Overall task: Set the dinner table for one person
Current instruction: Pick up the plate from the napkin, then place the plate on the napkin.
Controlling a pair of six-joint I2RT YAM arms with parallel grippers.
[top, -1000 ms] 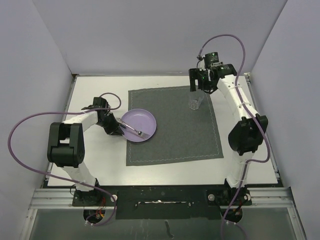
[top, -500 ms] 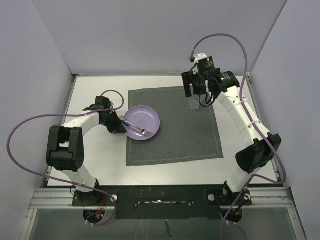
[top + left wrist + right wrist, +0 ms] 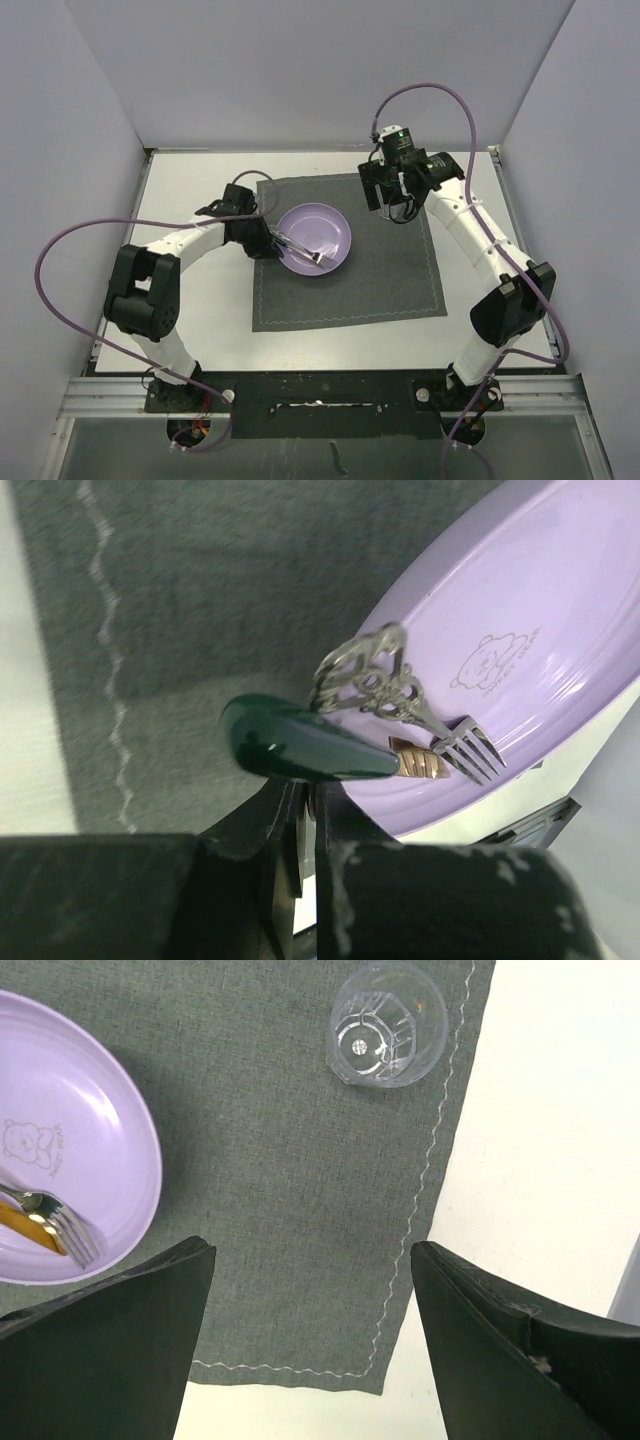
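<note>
If left gripper (image 3: 305,795), clenched on purple plate (image 3: 332,226) rim, tilts, fork (image 3: 345,755) slides off; your right gripper (image 3: 312,1260) gapes empty.

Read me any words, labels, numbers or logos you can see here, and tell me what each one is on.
Plate: a small bear print with tiny lettering beside it, too small to read in either wrist view.
No other text: none shows on the glass, the fork or the placemat.
</note>
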